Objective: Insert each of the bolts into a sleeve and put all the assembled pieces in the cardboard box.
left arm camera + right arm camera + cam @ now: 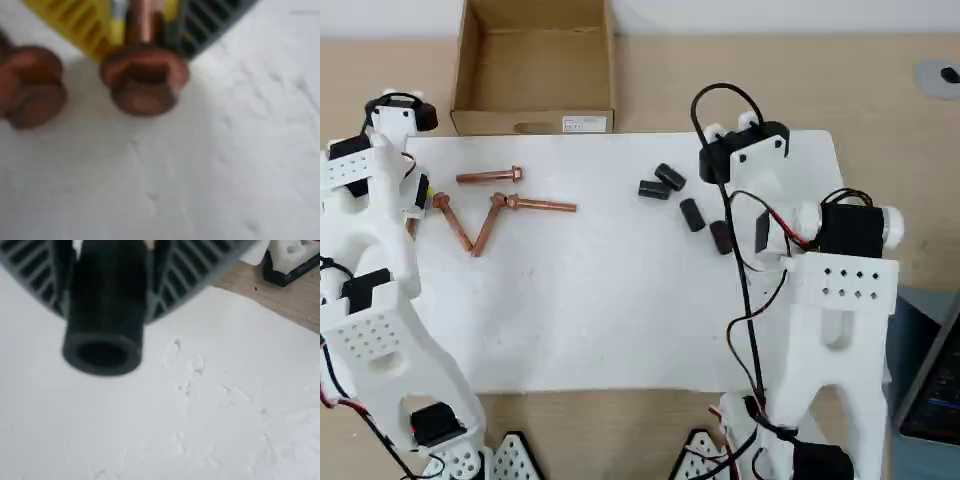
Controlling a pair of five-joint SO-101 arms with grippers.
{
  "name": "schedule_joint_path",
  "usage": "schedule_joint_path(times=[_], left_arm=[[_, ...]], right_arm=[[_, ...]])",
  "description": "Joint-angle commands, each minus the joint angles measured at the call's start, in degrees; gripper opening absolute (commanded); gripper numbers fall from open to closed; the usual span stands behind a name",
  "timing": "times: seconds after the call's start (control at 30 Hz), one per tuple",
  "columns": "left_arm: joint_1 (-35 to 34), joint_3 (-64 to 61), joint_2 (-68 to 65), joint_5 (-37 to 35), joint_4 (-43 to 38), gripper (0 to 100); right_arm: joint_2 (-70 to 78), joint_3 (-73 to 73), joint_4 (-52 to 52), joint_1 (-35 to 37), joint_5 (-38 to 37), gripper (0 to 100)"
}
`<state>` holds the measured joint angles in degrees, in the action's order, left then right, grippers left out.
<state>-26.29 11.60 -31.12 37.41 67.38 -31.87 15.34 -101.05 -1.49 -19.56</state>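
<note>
Wooden table (pixel 740 60) carries white foam sheet (pixel 610 300), cardboard box (pixel 520 122); copper bolts (pixel 540 205), black sleeves (pixel 670 177) on sheet

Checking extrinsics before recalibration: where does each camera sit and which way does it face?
High view: fixed overhead, looking down on white foam mat, cardboard box, left arm, right arm.
Left wrist view: on the left arm, facing down past the left pincer, shut on a copper bolt.
Right wrist view: on the right arm, facing down past the right pincer, shut on a black sleeve.
Shared: all three show the mat.
</note>
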Motion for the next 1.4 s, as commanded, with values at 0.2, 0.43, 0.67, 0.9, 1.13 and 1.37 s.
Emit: schedule_joint_path(times=[0.2,0.43,0.67,0.9,1.13,1.37], left_arm=[[0.18,7.74,-0.31,0.09,8.88,0],[0.53,23.82,1.27,-2.90,26.02,1],[1.85,28.75,10.51,-6.51,33.14,1],[6.33,14.95,31.96,-19.78,33.14,0],[16.44,-8.35,57.54,-21.98,32.18,0],[21.19,-33.76,80.66,-30.86,18.29,0]], right_arm=[[-1.98,-0.48,-0.97,-0.92,0.35,1.1],[-8.66,-3.47,-1.32,-0.40,0.18,1.2],[-16.31,-0.40,-1.41,-0.04,0.35,1.2],[-23.69,1.54,-1.41,-0.04,0.44,1.2],[-31.08,5.58,0.09,-0.04,2.29,0.9],[-41.10,20.18,10.37,0.31,12.31,0.9]])
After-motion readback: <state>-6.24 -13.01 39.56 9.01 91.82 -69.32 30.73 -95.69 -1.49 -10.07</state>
